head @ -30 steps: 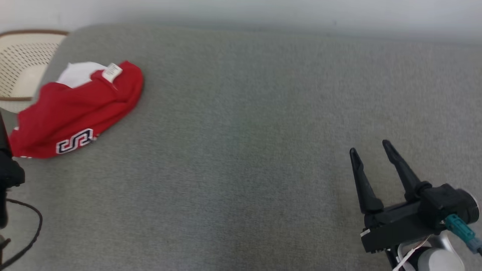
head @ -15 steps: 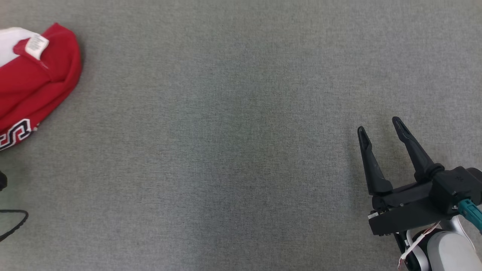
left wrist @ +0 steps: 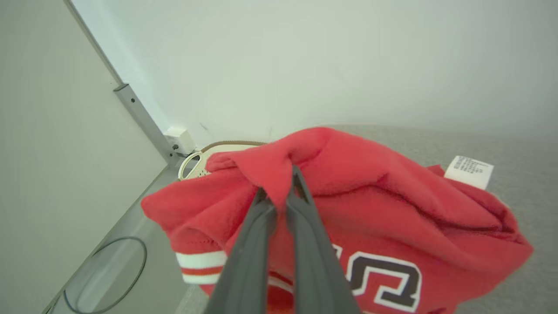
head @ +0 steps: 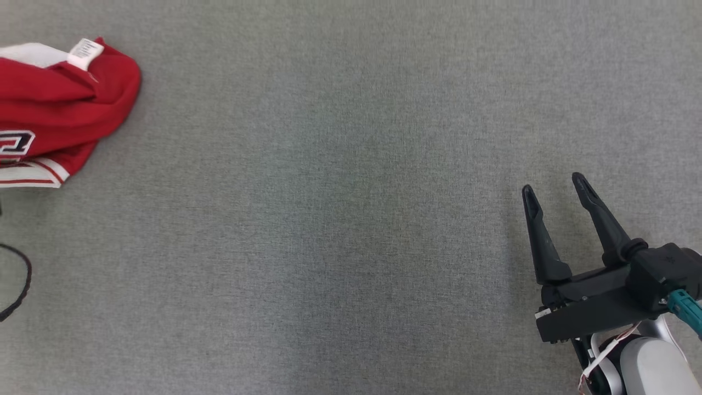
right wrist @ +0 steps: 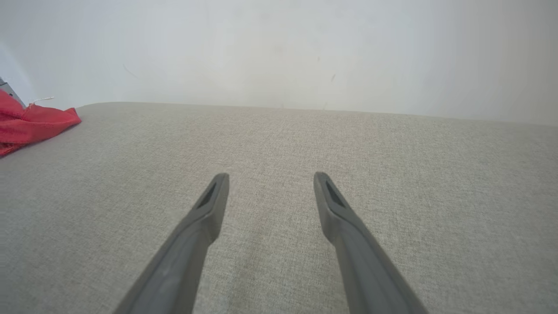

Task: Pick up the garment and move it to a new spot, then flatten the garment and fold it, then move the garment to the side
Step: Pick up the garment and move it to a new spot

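The garment [head: 60, 109] is a crumpled red top with white-and-red striped cuffs, dark lettering and a white label, lying at the far left of the grey surface. In the left wrist view my left gripper [left wrist: 279, 185] is shut on a pinched fold of the garment [left wrist: 392, 218], and the cloth bunches up around its fingertips. My right gripper [head: 554, 189] stands open at the lower right, far from the cloth, with nothing between its fingers [right wrist: 209, 205]. The right wrist view catches a red edge of the garment [right wrist: 30, 126] at its far left.
The grey fabric surface [head: 329, 219] spreads wide between the garment and the right gripper. A black cable [head: 19, 285] loops at the left edge. Beyond the garment stand a cream perforated basket [left wrist: 196, 161], a pale wall and a metal post [left wrist: 144, 122].
The camera tilted down, so wall and basket left the head view. The left gripper closed on a fold of the garment, which is now bunched with its striped cuff showing. The right gripper stayed open.
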{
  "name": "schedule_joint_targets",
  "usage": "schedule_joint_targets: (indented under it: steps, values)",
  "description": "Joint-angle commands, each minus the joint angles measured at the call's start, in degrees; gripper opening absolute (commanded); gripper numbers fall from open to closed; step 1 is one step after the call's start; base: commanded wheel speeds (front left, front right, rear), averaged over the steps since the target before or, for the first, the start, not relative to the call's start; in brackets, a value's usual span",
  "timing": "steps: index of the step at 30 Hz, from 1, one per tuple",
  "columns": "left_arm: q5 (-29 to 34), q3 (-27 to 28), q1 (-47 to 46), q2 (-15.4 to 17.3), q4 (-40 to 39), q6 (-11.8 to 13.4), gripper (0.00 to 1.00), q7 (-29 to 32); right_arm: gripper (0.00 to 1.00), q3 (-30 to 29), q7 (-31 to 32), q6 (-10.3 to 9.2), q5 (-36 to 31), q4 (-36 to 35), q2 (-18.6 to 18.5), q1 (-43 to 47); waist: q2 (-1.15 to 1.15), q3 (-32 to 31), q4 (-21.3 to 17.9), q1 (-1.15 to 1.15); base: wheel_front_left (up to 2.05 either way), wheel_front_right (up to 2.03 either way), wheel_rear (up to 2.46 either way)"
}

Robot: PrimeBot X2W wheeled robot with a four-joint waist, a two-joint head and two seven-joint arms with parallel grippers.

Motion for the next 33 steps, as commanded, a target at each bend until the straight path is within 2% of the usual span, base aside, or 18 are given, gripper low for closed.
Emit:
schedule_joint_targets:
  steps: [1,6,7,17,22,27,33]
  values:
    - [0.8,-0.5,0.3,0.0,-1.9,0.5,0.00,-0.8,1.00,-0.2,-0.6,-0.06,0.1,0.2,0.3,0.2,-0.01,-2.0,0.4,0.00,0.00,0.00,0.00]
    - [3.5,-2.5,4.4,-2.1,-12.8,2.6,0.00,-1.5,1.00,-1.1,-1.1,-0.06,-0.1,0.9,1.7,1.1,-0.01,-4.8,0.0,0.00,0.00,0.00,0.00]
    - [3.5,-2.5,4.4,-2.1,-12.8,2.6,0.00,-1.5,1.00,-1.1,-1.1,-0.06,-0.1,0.9,1.7,1.1,-0.01,-4.8,0.0,0.00,0.00,0.00,0.00]
    - [6.5,-10.6,19.9,-9.7,-40.8,7.3,0.00,1.8,1.00,-2.4,-1.8,-0.06,0.0,1.8,4.0,2.1,-0.01,-8.4,-3.0,0.00,0.00,0.00,0.00]
    - [7.2,-15.2,26.4,-13.0,-49.9,8.9,0.00,4.0,1.00,-3.0,-2.5,-0.06,0.3,2.6,4.8,2.4,-0.01,-8.9,-5.6,0.00,0.00,0.00,0.00]
    - [7.3,-22.4,29.5,-16.7,-52.4,7.3,0.00,6.1,1.00,-4.1,-3.2,-0.06,0.4,3.2,5.6,2.4,-0.01,-8.9,-8.6,0.00,0.00,0.00,0.00]
    - [8.1,-30.7,28.1,-21.1,-48.0,3.7,0.00,7.0,1.00,-4.2,-4.5,-0.06,0.9,4.6,6.7,1.6,-0.01,-8.3,-13.1,0.00,0.00,0.00,0.00]
